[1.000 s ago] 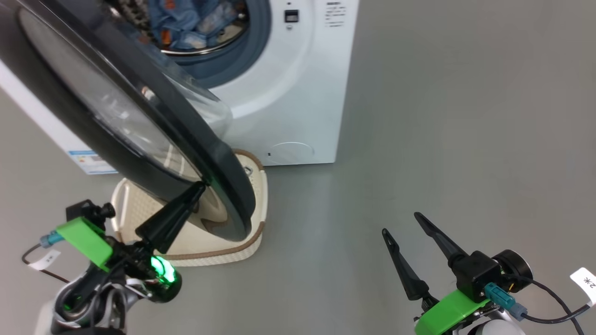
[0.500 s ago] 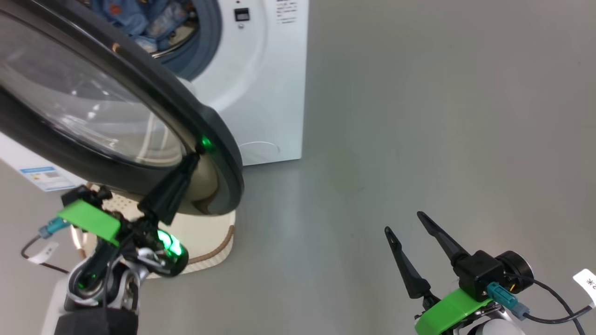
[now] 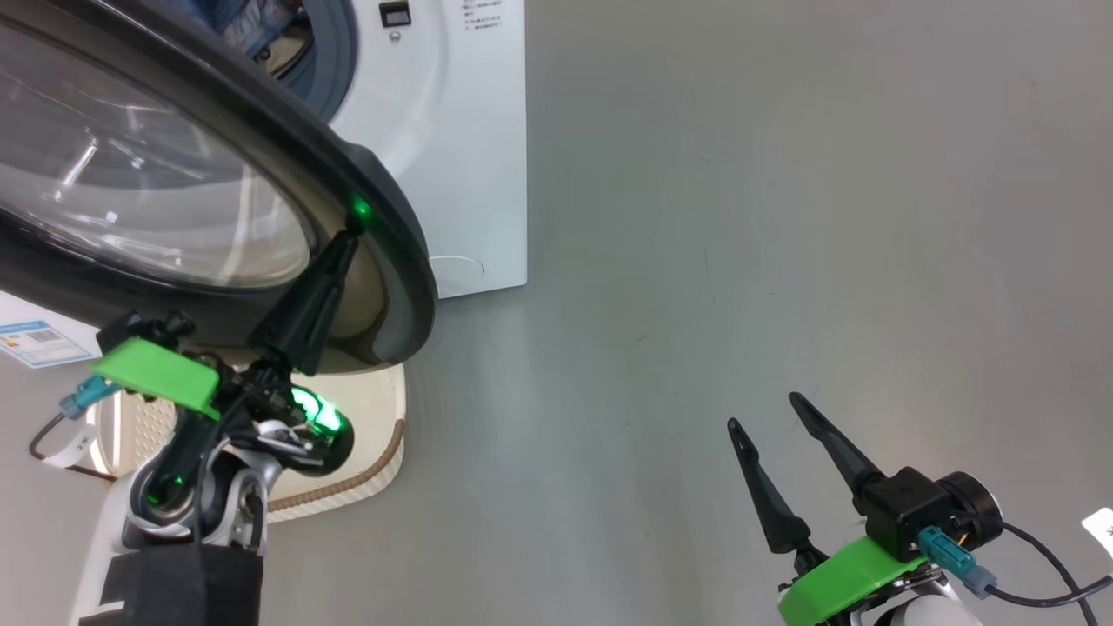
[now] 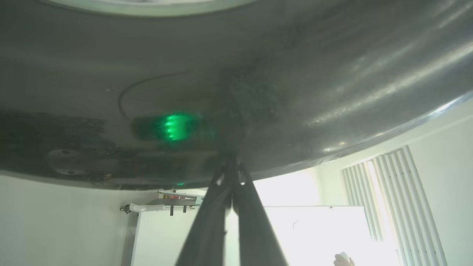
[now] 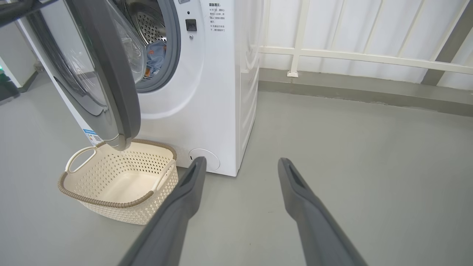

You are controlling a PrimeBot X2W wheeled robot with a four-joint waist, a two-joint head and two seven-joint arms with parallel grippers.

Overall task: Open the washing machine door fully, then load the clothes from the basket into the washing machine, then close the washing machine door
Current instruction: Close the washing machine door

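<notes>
- The washing machine (image 5: 221, 92) is the main container here. In the right wrist view you can look past the door into the steel drum (image 5: 151, 22), and the clothes (image 5: 155, 55) are in there: blue fabric with a bit of orange.
- The basket (image 5: 111, 212) sits on the grey floor (image 3: 739, 217) right in front of the machine, under the door's lower edge. The bare cream bottom shows wherever the door isn't blocking it.
- The washing machine door (image 3: 383, 226) is partway open, with the glass bowl side facing the drum.
- The left gripper (image 3: 352, 228) has its fingers squeezed together with nothing between them. The tips are touching the outer face of the door's black rim, and its green light reflects off the gloss.
- The right gripper (image 3: 765, 410) has its fingers spread apart and holds nothing. It hangs over the floor, well away from the machine and basket.
- Compared with a second ago, the whole head view has slid, so the camera moved.
- In that view the door now covers much more of the drum opening, so only a sliver of the clothes peeks out at the top. More of the basket is hidden too.
- The left tips are on the rim like before, and the right fingers are just as wide apart.
</notes>
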